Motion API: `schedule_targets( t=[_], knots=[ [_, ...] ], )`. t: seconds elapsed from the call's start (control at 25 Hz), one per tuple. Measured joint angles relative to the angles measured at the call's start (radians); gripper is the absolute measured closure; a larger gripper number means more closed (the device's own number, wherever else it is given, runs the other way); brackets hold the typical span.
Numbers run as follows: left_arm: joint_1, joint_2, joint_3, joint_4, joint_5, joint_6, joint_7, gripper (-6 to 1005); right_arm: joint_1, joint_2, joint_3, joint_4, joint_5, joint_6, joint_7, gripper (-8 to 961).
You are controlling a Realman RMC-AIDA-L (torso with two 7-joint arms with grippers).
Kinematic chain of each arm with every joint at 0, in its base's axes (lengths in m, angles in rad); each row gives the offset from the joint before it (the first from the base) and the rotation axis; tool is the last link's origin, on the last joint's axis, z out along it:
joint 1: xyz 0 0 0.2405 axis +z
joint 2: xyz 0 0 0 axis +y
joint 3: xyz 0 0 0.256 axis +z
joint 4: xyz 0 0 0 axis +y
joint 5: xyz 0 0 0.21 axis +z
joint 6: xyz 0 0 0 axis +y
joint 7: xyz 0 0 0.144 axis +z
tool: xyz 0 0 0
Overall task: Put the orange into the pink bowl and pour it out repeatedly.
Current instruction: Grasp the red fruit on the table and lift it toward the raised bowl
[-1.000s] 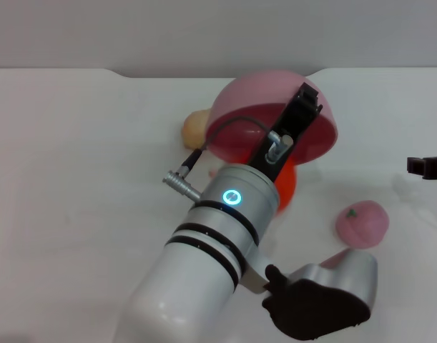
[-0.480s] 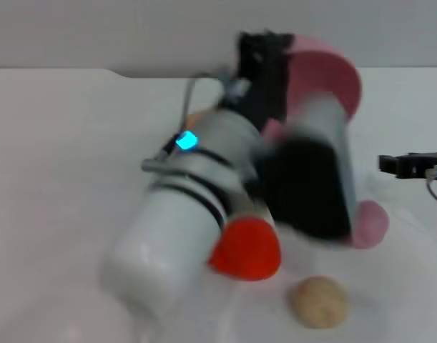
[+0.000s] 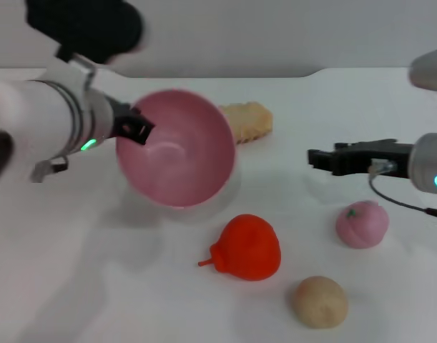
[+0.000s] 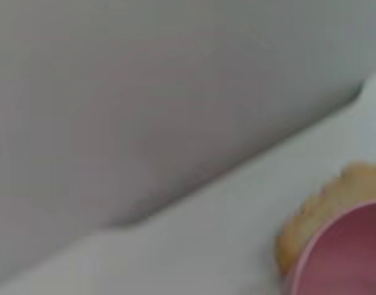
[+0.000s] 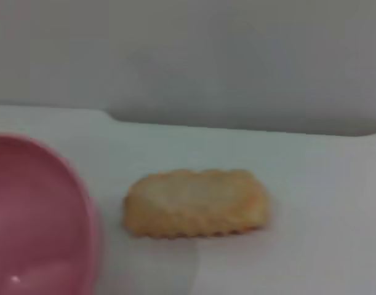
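Observation:
The pink bowl [image 3: 177, 146] hangs tilted above the table at the left centre, its empty inside facing me. My left gripper [image 3: 138, 128] is shut on its left rim. The orange [image 3: 247, 246], red-orange with a small stalk, lies on the table in front of the bowl and to its right, apart from it. My right gripper [image 3: 320, 158] reaches in from the right, above the table and right of the bowl, holding nothing I can see. The bowl's rim also shows in the left wrist view [image 4: 344, 249] and in the right wrist view [image 5: 34, 215].
A tan ridged biscuit [image 3: 247, 120] lies behind the bowl; it also shows in the wrist views [image 4: 320, 212] [image 5: 197, 201]. A pink peach-like ball [image 3: 362, 224] sits at the right below my right gripper. A beige bun [image 3: 319, 301] lies near the front, right of the orange.
My left arm has swung from the middle to the left with the bowl, turning it from upside down to facing me. The orange now lies uncovered on the table. My right gripper has moved left.

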Motion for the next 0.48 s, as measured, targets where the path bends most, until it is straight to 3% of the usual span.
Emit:
schedule_targets(
  t=[0.08, 0.12, 0.24, 0.48],
  knots=[
    [0.0, 0.0, 0.0, 0.0, 0.0, 0.0, 0.0, 953, 0.005, 0.0, -0.017, -0.001, 0.002, -0.005, -0.001, 525],
    [0.006, 0.0, -0.08, -0.034, -0.077, -0.012, 0.036, 953, 0.015, 0.0, -0.063, -0.002, 0.007, -0.022, -0.005, 526],
    [0.015, 0.0, -0.139, -0.048, -0.117, -0.022, 0.061, 953, 0.025, -0.001, -0.105, -0.001, 0.01, -0.039, -0.009, 530],
    [0.023, 0.001, -0.176, -0.046, -0.12, -0.024, 0.076, 953, 0.076, 0.003, -0.228, 0.067, 0.017, -0.102, 0.001, 538]
  ],
)
